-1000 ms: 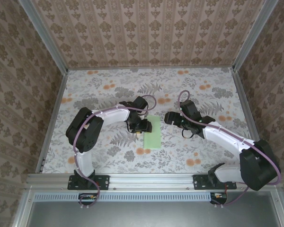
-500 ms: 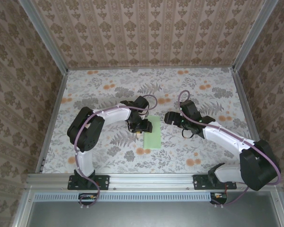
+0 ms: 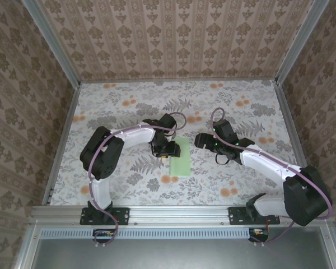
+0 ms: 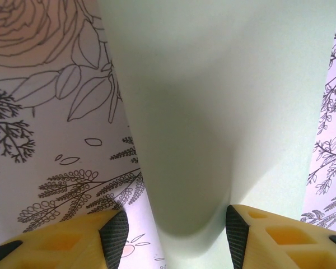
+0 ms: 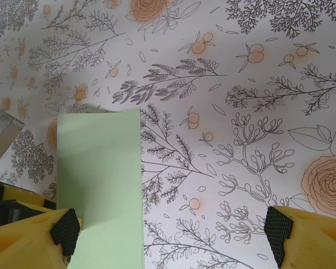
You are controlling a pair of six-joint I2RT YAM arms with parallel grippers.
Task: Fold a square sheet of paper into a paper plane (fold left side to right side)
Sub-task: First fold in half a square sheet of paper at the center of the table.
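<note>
Right, the pale-green paper sheet (image 3: 180,163) lies flat in the middle of the table. It sits on a floral tablecloth (image 3: 117,106) printed with orange roses and fine grey ferns. From above the sheet reads as a long, plain rectangle, short ends facing the back wall and the arm bases. The surface is matte, the edges crisp and straight, and the right wrist camera shows an end with square corners rather than a point. The left gripper (image 3: 170,151) is down over the sheet's left long edge, toward its far half. Its wrist camera looks straight along the paper. There you see yellow moulded fingers with hollow cells, tipped with dark ribbed pads (image 4: 115,238), standing wide apart and clamping nothing. One pad is over the cloth and the other over the green, with a soft shadow pooled on the paper between them. Whether either pad actually presses on the sheet, I can't tell. The right gripper (image 3: 198,139) hangs just off the sheet's right side, apart from it, nose turned toward the paper. Its jaws are spread wide too, with nothing between them but printed cloth and a strip of the green sheet. One of its black knurled tips (image 5: 65,227) sits right beside the sheet's long edge in its own view. Around all this stand walls (image 3: 173,39) of damask-patterned paper and bare aluminium rails (image 3: 185,212).
</note>
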